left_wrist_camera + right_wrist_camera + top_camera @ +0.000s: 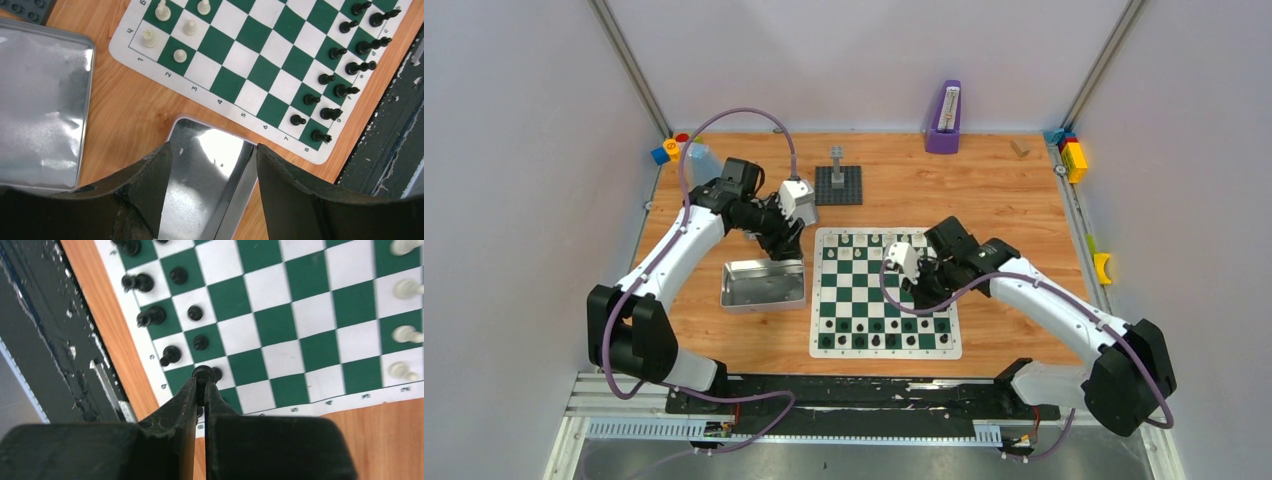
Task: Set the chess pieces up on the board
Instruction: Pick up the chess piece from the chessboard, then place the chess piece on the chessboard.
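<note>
From my station, the right hand (201, 386) was pinched tight on a single black piece (202, 372), whose round base poked out just past the fingertips. It was over the corner of the board (869, 288) on the black side, next to the white border. I could not tell whether the piece stood on its square or hung just above it. The board lay flat on the table (984, 200), right of centre. The other black chess pieces (145, 282) stood in two rows along its near edge, and the cream-white chess pieces (150, 38) were gathered along the far edge. The left hand (212, 146) had its fingers spread well apart and gripped nothing. It hovered over the silver tin (215, 175), which sat on the table just beside the board's left edge. Between the fingers the wrist view showed the tin's raised rim and shiny floor, with glare and one or two tiny dark specks that I could not make out. A second silver sheet (40, 105) with a rolled edge lay to one side of it. Whether that was the lid or another tray I could not tell.
</note>
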You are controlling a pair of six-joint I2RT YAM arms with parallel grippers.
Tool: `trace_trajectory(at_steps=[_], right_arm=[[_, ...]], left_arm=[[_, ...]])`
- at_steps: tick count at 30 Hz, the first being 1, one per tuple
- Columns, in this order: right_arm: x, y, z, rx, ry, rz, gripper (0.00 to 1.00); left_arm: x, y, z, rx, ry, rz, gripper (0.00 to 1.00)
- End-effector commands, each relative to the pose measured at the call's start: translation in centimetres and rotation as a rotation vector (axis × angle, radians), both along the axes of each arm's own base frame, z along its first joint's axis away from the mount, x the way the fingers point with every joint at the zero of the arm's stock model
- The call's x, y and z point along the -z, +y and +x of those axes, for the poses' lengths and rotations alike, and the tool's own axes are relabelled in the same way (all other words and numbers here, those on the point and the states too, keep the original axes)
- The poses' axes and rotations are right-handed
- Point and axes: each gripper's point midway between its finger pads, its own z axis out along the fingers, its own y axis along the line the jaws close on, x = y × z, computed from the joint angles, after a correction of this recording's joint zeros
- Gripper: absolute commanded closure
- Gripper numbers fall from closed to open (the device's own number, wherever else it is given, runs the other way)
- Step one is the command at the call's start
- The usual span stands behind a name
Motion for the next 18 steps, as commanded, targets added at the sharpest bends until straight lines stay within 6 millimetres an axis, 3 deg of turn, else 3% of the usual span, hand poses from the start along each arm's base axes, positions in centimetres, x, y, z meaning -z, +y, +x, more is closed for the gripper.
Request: trace_trajectory(at_steps=[1,5,15,17,18], right_arm=[[1.8,-2.2,-3.1,-0.049,0.034,-0.103,1.00],[3.3,-2.7,-4.2,-0.071,0.041,-0.149,1.00],[5.4,-2.5,-4.5,-0.070,0.045,-0.188,1.00],[5.7,-2.3,-4.4,-0.068,0.045,-0.186,0.99],[5.8,-2.2,-4.4,-0.067,0.045,-0.186,0.99]], left_arm=[[-1.1,1.1,1.0,-0.023,-0.045,0.047,0.29],[-0.8,1.6,1.2,-0.039,-0.042,0.062,0.27],[-0.6,1.6,1.4,-0.051,-0.039,0.057,0.21],[-0.6,1.6,1.4,-0.052,-0.040,0.056,0.17],[-0.7,1.6,1.4,-0.052,-0.041,0.055,0.07]])
